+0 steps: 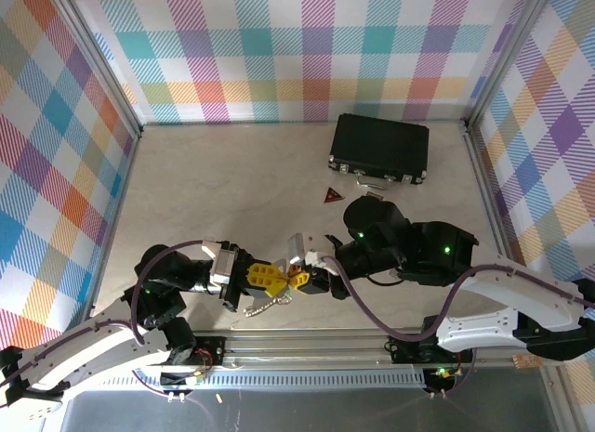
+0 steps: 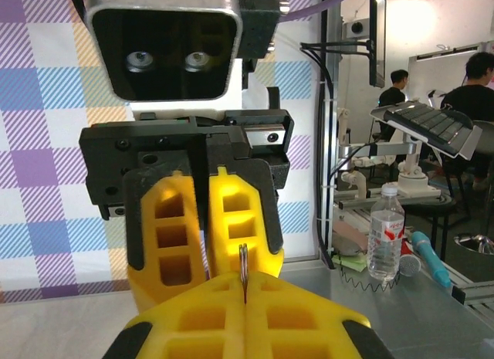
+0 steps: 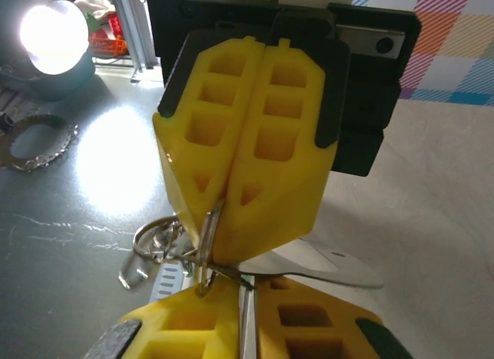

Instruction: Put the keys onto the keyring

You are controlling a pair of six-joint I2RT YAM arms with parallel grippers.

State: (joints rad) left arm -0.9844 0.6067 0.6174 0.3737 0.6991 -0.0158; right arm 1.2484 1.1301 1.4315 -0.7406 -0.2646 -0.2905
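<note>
My two grippers meet tip to tip high above the table. The left gripper (image 1: 281, 281) (image 2: 245, 297) is shut on the keyring (image 2: 243, 268), a thin metal ring standing edge-on between its yellow fingers. The keyring's (image 3: 207, 229) pale chain loops (image 3: 153, 243) (image 1: 265, 307) hang below it. The right gripper (image 1: 297, 278) (image 3: 245, 301) is shut on a flat key (image 3: 245, 286) with a trace of green at its edge. The key's tip touches the ring where the left fingers pinch it. Any other key is hidden.
A black rectangular case (image 1: 379, 149) lies at the back right. A dark red triangular piece (image 1: 332, 196) sits in front of it. Chequered walls close in the back and both sides. A metal rail (image 1: 316, 344) runs along the near edge.
</note>
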